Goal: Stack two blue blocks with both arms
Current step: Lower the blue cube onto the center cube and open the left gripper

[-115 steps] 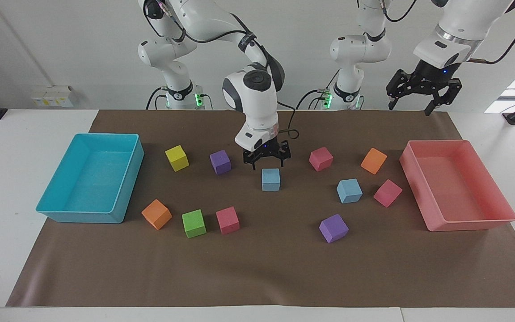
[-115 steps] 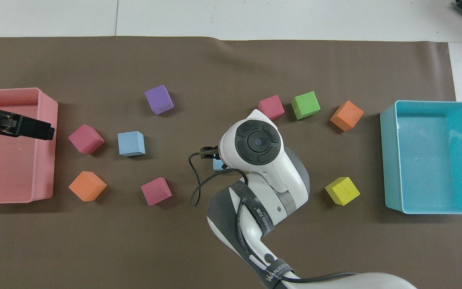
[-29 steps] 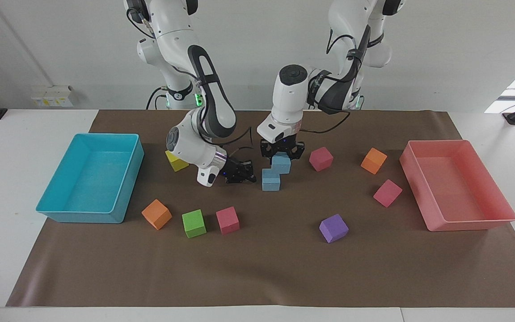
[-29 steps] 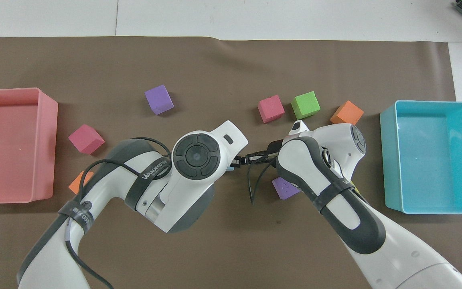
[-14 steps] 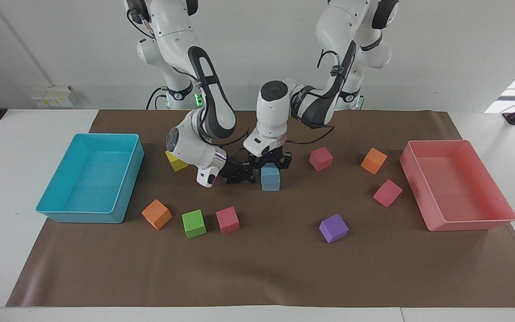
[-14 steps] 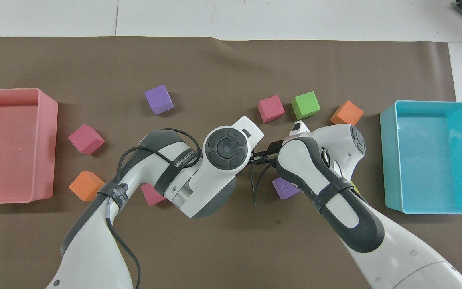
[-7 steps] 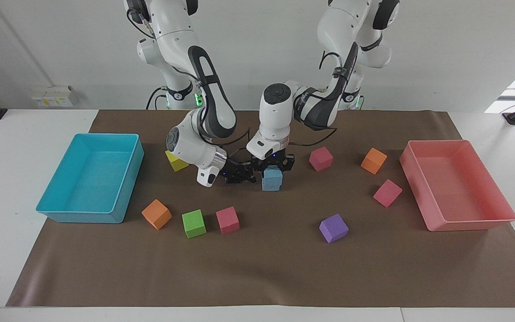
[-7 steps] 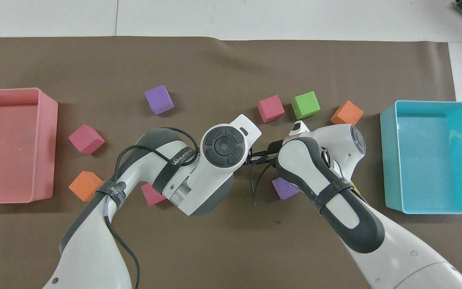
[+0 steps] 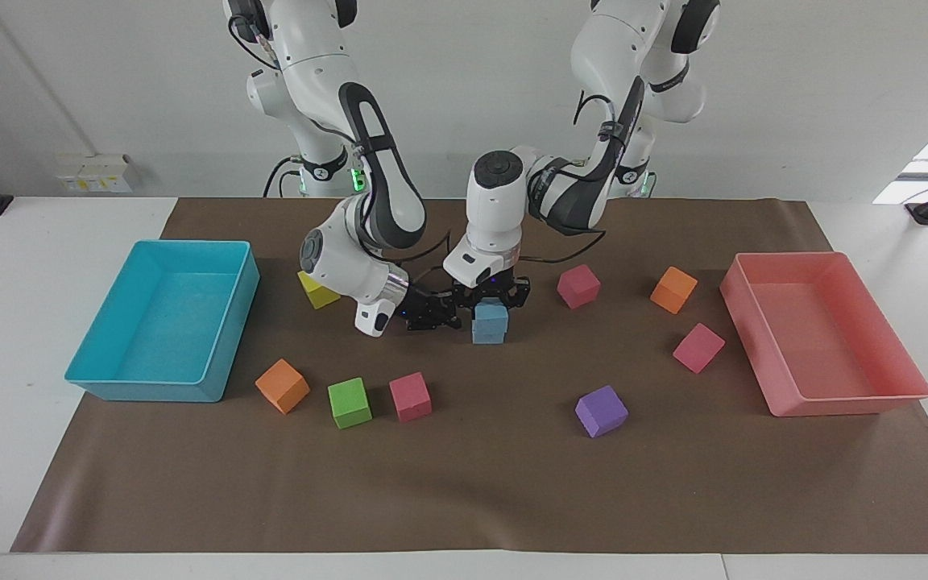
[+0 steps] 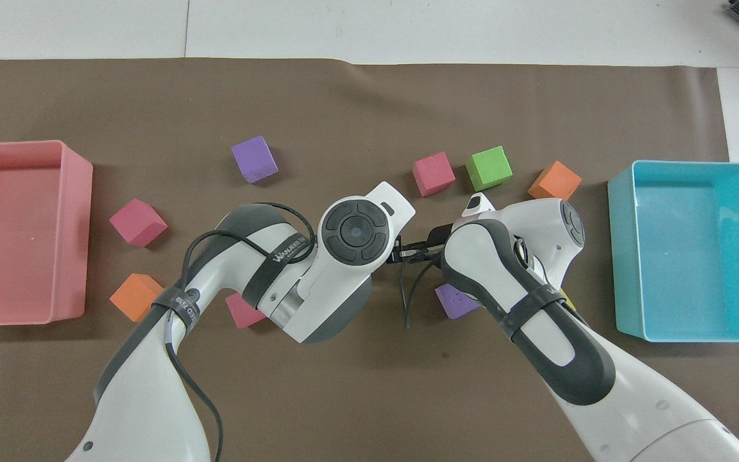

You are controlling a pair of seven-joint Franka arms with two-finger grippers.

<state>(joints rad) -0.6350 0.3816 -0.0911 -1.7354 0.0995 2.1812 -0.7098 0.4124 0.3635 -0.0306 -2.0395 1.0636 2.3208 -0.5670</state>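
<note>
Brown matting mid-table carries the near-finished stack: the left gripper (image 9: 490,300) is clamped on the upper blue block (image 9: 491,316), seated on the lower blue block (image 9: 488,333), with the right gripper (image 9: 434,312) closed empty beside them, so only release remains.

Both arms lean in low over the middle of the surface. The left arm (image 9: 569,193) bends down from its base, its wrist pointing straight down, and the left gripper (image 9: 490,300) has its jaws clamped on a block (image 9: 491,313). The right arm (image 9: 375,201) folds at the elbow, its wrist slanting down, and the right gripper (image 9: 441,310), jaws closed with nothing in them, points down at a slant just beside the left one.
</note>
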